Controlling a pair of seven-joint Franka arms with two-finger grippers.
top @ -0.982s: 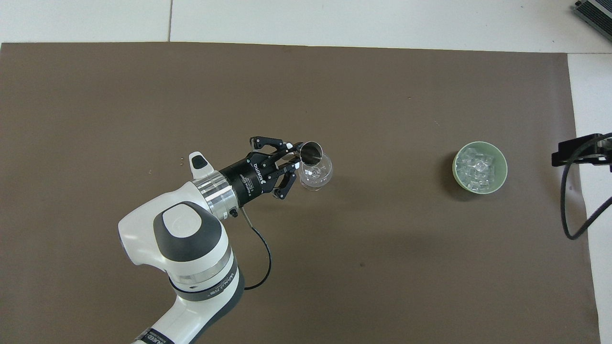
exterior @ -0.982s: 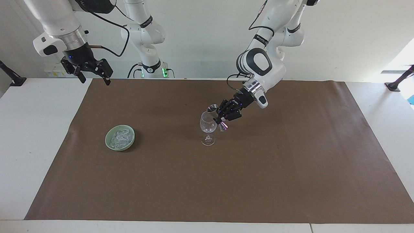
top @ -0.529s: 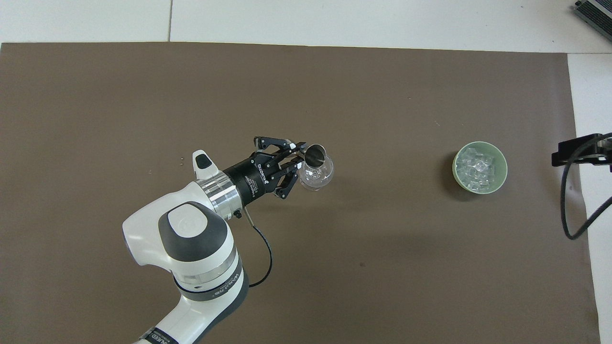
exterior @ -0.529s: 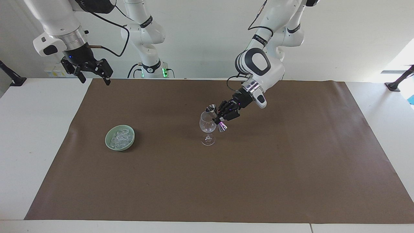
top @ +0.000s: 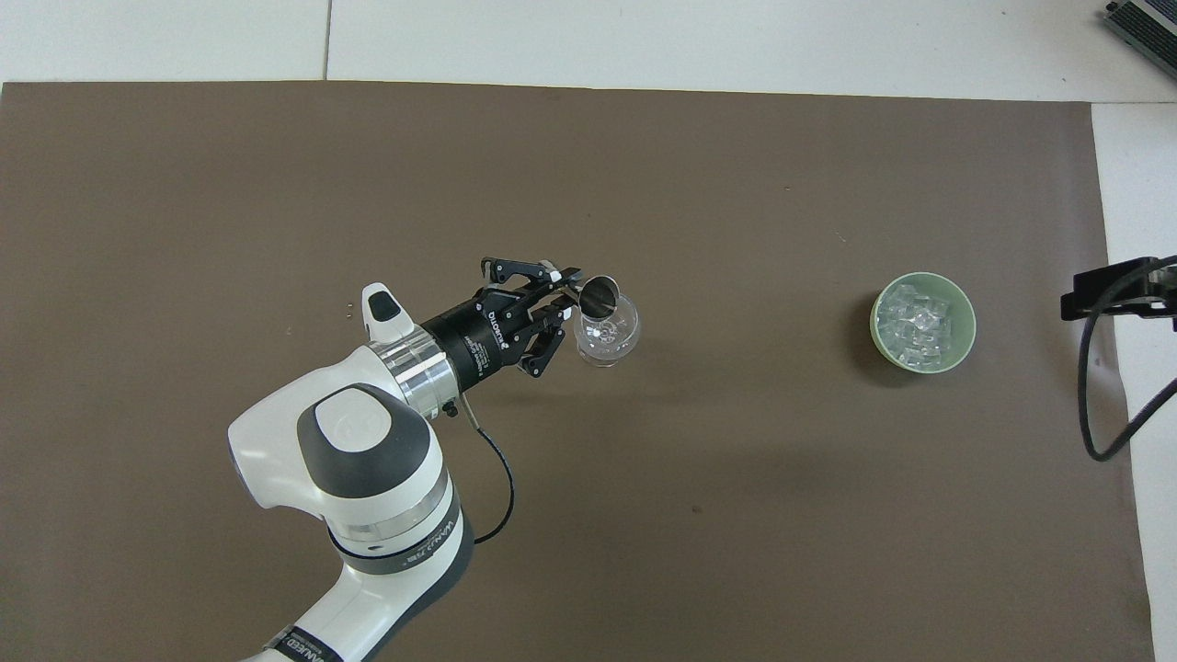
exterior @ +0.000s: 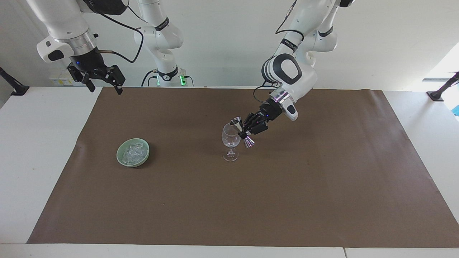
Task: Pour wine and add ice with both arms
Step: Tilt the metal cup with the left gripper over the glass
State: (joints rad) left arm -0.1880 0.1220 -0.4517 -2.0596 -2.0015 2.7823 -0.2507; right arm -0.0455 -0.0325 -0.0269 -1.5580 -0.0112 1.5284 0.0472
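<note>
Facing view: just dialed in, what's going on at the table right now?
The left end effector is shut on a metal jigger, tipping it over the wine glass on the brown mat. The right end effector waits open, raised over the table's edge. The ice sits untouched in the green bowl.
</note>
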